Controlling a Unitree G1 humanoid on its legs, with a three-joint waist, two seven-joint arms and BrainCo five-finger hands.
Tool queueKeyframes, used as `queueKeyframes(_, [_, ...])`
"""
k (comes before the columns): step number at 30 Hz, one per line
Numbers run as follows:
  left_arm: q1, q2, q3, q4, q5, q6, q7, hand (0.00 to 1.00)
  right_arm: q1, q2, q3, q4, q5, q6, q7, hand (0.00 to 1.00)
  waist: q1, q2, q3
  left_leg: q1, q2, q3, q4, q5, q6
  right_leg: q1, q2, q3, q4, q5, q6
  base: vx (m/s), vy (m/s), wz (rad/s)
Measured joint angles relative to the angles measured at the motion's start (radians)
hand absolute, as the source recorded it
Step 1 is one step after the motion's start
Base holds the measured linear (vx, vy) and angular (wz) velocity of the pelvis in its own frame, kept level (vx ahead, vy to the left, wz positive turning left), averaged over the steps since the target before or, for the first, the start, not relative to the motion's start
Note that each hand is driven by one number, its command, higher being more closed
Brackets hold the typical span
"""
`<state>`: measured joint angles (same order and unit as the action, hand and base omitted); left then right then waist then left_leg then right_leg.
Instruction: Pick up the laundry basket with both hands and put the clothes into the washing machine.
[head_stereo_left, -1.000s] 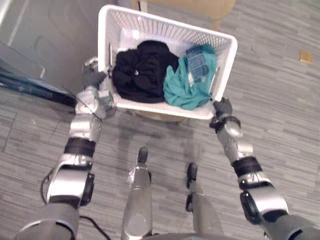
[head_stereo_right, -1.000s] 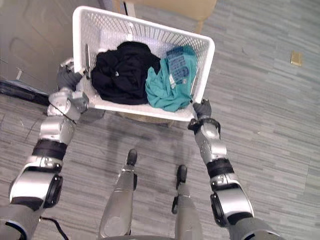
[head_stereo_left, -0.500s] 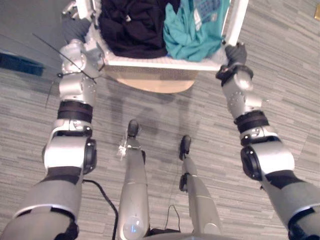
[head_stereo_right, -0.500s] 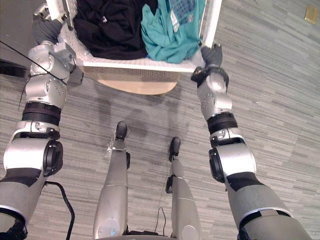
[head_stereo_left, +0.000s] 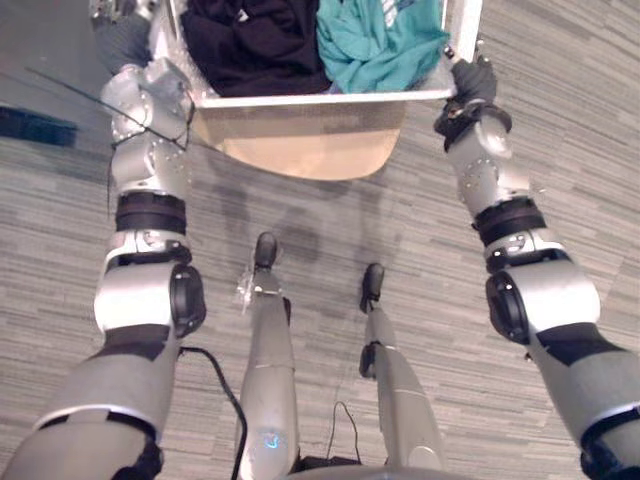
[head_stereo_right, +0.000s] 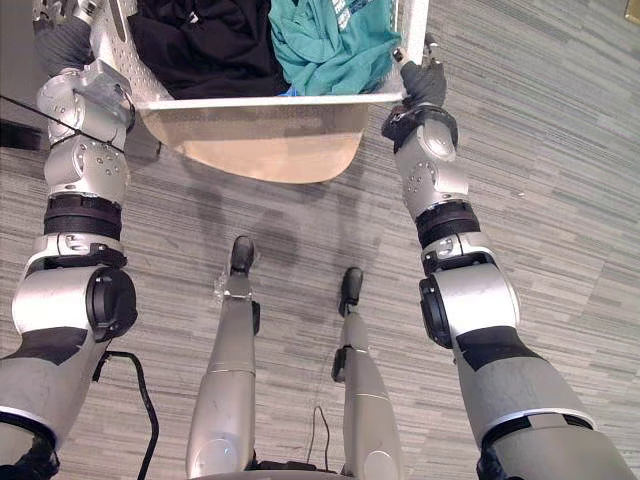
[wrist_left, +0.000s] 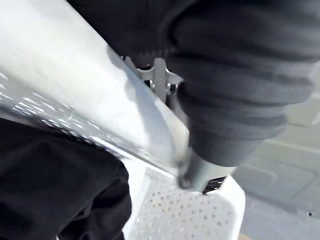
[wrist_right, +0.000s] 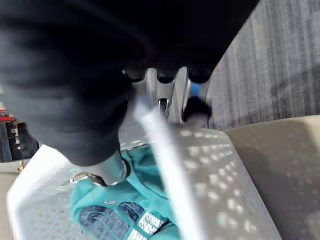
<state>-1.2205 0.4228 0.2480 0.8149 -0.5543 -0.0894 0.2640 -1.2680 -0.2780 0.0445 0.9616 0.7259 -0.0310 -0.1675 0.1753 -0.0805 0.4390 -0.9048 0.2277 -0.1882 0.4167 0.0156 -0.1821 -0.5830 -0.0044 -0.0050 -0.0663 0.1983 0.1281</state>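
Nearest, a tan rounded top (head_stereo_left: 300, 150) shows beneath the white basket (head_stereo_left: 320, 98). The basket's near rim runs between the arms. The left hand (head_stereo_left: 125, 45) is opening over the left rim, and the right hand (head_stereo_left: 472, 82) is opening over the right rim at the near corner. Further in, black clothes (head_stereo_left: 250, 45) lie on the left side and teal clothes (head_stereo_left: 380, 45) on the right. The thin mesh plastic probably flexes. The load looks light and soft and could slide, so gripping both side rims and keeping the basket level seems best.
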Motion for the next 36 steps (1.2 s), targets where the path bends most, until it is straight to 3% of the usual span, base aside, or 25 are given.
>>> queueKeyframes(8, [0.002,-0.009,0.010,0.004,-0.032,0.029,-0.003,0.00,-0.008,0.005,0.002,0.001,0.013,0.084,0.063,0.00,0.003,0.022,0.034,0.110,-0.002,0.002,-0.078,0.025,-0.018,0.058,-0.009,-0.007,0.031,-0.031,0.002,0.02,-0.031,0.06])
queueKeyframes(14, [0.024,0.019,0.022,-0.001,-0.034,0.034,-0.026,0.00,0.059,-0.029,-0.043,-0.007,0.021,0.097,0.082,0.00,0.000,0.026,0.035,0.225,-0.021,0.004,-0.129,0.040,-0.024,0.107,-0.033,-0.018,0.125,-0.106,0.000,0.02,-0.014,0.13])
queueKeyframes(17, [0.056,0.039,0.022,-0.010,-0.034,0.033,-0.027,0.00,0.100,-0.084,-0.073,-0.055,0.022,0.096,0.084,0.00,-0.001,0.033,0.037,0.264,-0.037,0.010,-0.133,0.040,-0.024,0.127,-0.052,-0.019,0.164,-0.133,0.007,0.01,0.019,0.10])
queueKeyframes(20, [0.157,0.053,0.020,-0.074,-0.034,0.028,-0.035,0.00,0.185,-0.120,-0.121,-0.142,0.021,0.090,0.085,0.00,-0.006,0.036,0.036,0.312,-0.054,0.026,-0.140,0.040,-0.024,0.160,-0.073,-0.016,0.189,-0.156,0.017,0.01,0.028,0.10])
queueKeyframes(24, [0.435,0.049,0.016,-0.286,-0.037,-0.022,-0.047,0.00,0.424,-0.139,-0.197,-0.287,0.020,0.075,0.110,0.00,-0.018,0.062,0.021,0.406,-0.076,0.042,-0.177,0.039,-0.023,0.220,-0.104,-0.026,0.241,-0.209,0.026,0.04,-0.001,0.17])
queueKeyframes(26, [0.550,0.024,0.016,-0.325,-0.041,-0.045,-0.051,0.00,0.541,-0.139,-0.234,-0.321,0.020,0.071,0.123,0.00,-0.014,0.085,0.002,0.446,-0.077,0.047,-0.204,0.039,-0.023,0.250,-0.108,-0.033,0.247,-0.221,0.022,0.04,-0.022,0.14])
queueKeyframes(28, [0.703,-0.055,0.015,-0.357,-0.040,-0.051,-0.071,0.00,0.695,-0.124,-0.277,-0.325,0.013,0.062,0.130,0.00,-0.011,0.118,-0.066,0.479,-0.079,0.047,-0.244,0.046,-0.013,0.266,-0.114,-0.049,0.260,-0.243,0.020,0.07,-0.035,0.18])
queueKeyframes(30, [0.822,-0.129,0.007,-0.393,-0.040,-0.051,-0.089,0.00,0.813,-0.081,-0.319,-0.365,-0.001,0.059,0.130,0.00,-0.009,0.133,-0.096,0.535,-0.082,0.049,-0.271,0.046,-0.013,0.303,-0.120,-0.051,0.275,-0.267,0.016,0.10,-0.033,0.09])
queueKeyframes(36, [1.211,-0.329,-0.022,-0.558,-0.040,-0.051,-0.136,0.00,1.185,0.075,-0.373,-0.592,-0.121,0.036,0.151,0.00,-0.023,0.130,-0.265,0.671,-0.088,0.050,-0.313,0.034,0.006,0.398,-0.132,-0.069,0.317,-0.352,0.004,0.13,-0.054,0.08])
